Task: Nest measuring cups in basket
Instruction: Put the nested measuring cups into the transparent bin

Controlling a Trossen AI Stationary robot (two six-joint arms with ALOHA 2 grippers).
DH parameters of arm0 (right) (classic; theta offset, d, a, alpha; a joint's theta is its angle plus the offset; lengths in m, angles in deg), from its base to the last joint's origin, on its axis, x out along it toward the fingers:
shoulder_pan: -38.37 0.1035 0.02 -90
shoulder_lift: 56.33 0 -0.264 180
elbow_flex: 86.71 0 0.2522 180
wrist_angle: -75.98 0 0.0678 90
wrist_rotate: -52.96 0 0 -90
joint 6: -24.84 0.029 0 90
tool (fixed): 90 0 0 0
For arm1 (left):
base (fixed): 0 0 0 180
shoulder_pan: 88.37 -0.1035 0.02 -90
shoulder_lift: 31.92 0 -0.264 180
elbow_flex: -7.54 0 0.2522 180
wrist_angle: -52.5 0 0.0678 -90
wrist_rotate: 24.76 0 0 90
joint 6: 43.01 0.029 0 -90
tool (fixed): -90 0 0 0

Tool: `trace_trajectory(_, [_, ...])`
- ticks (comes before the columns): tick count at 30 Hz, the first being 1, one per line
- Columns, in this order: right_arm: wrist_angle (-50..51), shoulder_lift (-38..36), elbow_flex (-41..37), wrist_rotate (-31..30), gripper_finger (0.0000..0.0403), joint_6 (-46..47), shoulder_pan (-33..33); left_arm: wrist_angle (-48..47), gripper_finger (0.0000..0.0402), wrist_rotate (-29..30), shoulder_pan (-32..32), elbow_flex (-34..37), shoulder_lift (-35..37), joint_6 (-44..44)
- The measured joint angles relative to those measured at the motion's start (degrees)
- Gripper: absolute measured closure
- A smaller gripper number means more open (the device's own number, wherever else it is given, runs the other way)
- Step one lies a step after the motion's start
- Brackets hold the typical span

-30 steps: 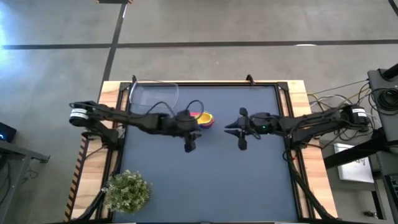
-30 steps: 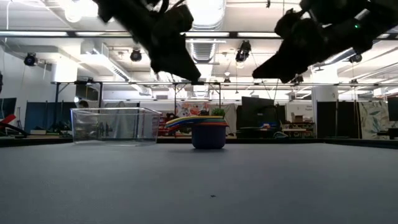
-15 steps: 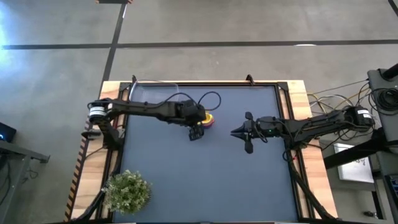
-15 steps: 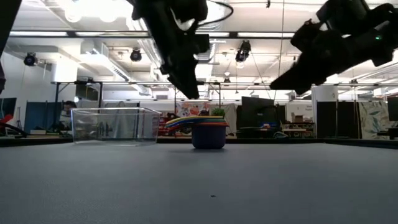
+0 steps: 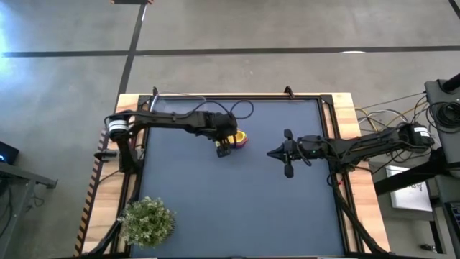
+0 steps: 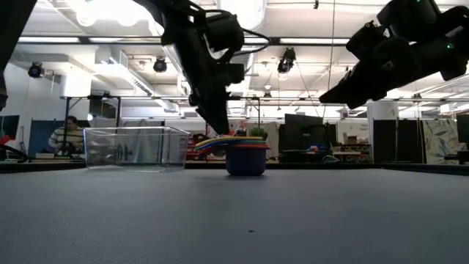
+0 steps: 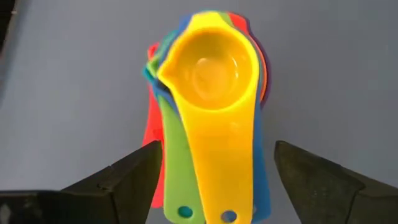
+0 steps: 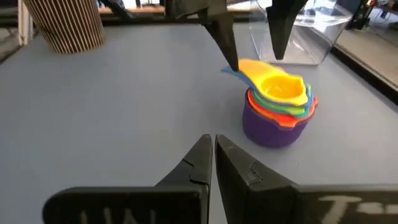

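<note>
The stack of nested coloured plastic measuring cups (image 5: 238,138) stands mid-worktop with the left tool (image 5: 224,149) spread directly over its handles, blocking approach from above. The clear plastic basket (image 5: 177,109) sits near the far left corner, open-topped. A bushy green plant (image 5: 147,219) occupies the near left corner. The right tool (image 5: 272,152), pinched together, hovers over bare dark worktop (image 5: 287,208).

Left claw (image 5: 224,150) spread wide, pointing down; right claw (image 5: 275,153) closed, raised.
</note>
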Motion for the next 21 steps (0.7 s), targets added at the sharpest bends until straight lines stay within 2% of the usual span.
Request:
trace_trajectory(13, [-0.5, 2.5, 0.0, -0.4, 0.0394, -0.4, 0.0, 0.1, 0.0038, 0.8, -1.1, -0.4, -2.0, 1.9])
trace_trajectory(21, [-0.7, 2.7, 0.0, -0.4, 0.0394, -0.3, 0.0, -0.9, 0.0049, -0.6, -2.2, 0.0, -4.0, 2.4])
